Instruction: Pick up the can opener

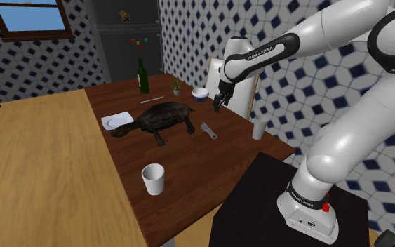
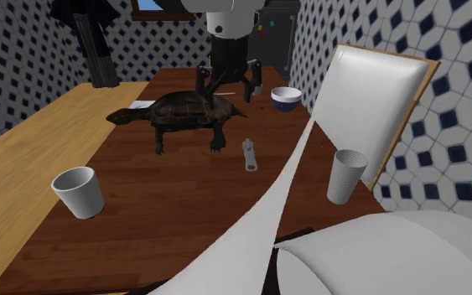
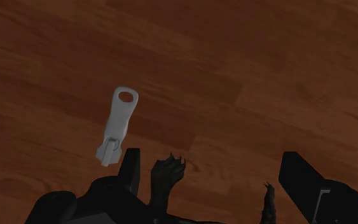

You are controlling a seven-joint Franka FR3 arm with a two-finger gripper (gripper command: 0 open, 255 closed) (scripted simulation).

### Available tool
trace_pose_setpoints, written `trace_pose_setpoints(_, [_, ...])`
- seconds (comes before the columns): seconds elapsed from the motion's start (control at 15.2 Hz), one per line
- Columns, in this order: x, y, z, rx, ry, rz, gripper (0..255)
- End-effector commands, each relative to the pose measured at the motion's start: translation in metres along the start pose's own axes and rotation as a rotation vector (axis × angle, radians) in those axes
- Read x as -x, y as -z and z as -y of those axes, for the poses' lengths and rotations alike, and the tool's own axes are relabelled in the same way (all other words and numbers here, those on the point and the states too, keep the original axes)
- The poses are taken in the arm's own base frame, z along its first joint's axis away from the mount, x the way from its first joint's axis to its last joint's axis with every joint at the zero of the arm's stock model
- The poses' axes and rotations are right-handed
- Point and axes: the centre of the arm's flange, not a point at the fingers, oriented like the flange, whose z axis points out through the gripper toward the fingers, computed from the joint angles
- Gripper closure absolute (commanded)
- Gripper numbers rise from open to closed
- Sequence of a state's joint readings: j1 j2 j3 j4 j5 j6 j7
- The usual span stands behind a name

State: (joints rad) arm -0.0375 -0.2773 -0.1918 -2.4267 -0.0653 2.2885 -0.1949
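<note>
Pincer (image 2: 230,89) agape near grey can opener (image 2: 250,156)

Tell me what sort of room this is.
Likely a kitchen or dining room: patterned tiled walls, a dark fridge-like cabinet with magnets, and a wooden table carrying a bottle, a bowl and a cup.

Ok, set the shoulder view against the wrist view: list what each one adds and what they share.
Shoulder view adds: the green bottle, white plate, white cup, small bowl and the arm's stand.
Wrist view adds: the hole at the can opener handle's end, and a clawed foot of the turtle below the open hand.
Shared: can opener, turtle, hand, dark wooden table.
</note>
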Motion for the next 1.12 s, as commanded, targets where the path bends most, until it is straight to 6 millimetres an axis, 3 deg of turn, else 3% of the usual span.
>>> trace_pose_setpoints(0.0, [-0.011,-0.020,-0.010,0.000,-0.007,0.001,0])
trace_pose_setpoints(1.06, [-0.089,-0.198,-0.095,-0.007,-0.065,0.015,0])
